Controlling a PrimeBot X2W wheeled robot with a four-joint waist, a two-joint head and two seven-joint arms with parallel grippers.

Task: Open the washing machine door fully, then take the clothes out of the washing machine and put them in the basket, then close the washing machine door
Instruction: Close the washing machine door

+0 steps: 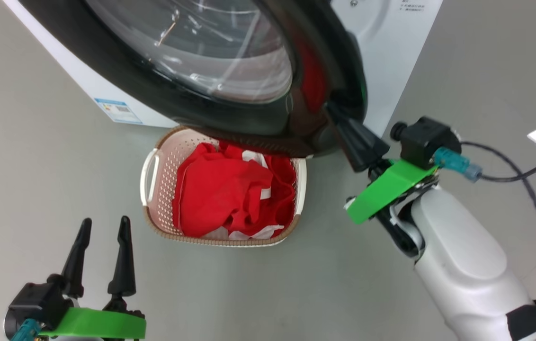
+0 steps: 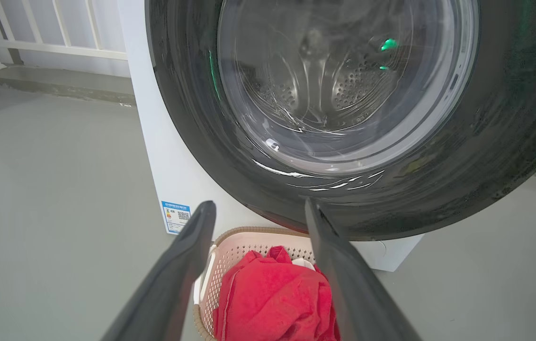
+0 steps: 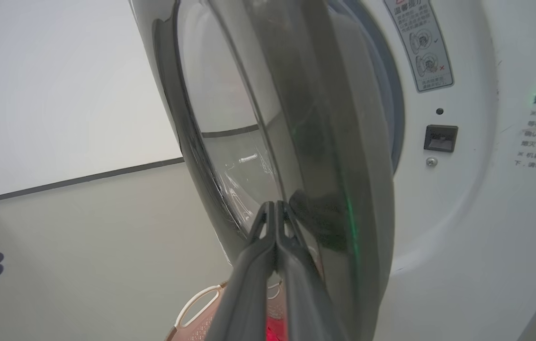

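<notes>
Washing machine door (image 1: 201, 57) (image 2: 343, 94) (image 3: 296, 142): ajar, swung partway out from the washing machine (image 1: 391, 57) (image 2: 173, 180) (image 3: 462, 189). In the R wrist view there's a gap btwn door & white front, w/ the dark latch slot (image 3: 441, 138) on the front, uncovered, right of the door. Glossy black rim, bulging glass in the middle. In the L wrist view the drum's perforated metal (image 2: 315, 85) shows thru the glass.

My right hand (image 1: 339, 123) (image 3: 275, 203): fingers pressed together, nothing btwn them, tips up against the door's black rim at its lower edge on my R side. Looks like contact, can't be 100% sure.

Basket (image 1: 166, 189) (image 2: 249, 244) (image 3: 197, 303): on the floor (image 1: 36, 166) right below the door, far end tucked under the door's bottom rim. Clothes (image 1: 230, 194) (image 2: 272, 298) (image 3: 272, 327) are in it: red heap w/ white trim, fills most of the basket.

My left hand (image 1: 106, 220) (image 2: 258, 203): fingers spread wide, holding nothing, well below the door & to my L of it, near the basket's near corner but not touching it. Its fingers point up toward the door.

Blue label sticker (image 1: 116, 111) (image 2: 176, 216): low on the washer's front, just L of the door's bottom rim. Warning sticker (image 3: 422, 47) on the front, above the latch slot. Black cable (image 1: 533, 189) loops off my R wrist, well R of the door.
</notes>
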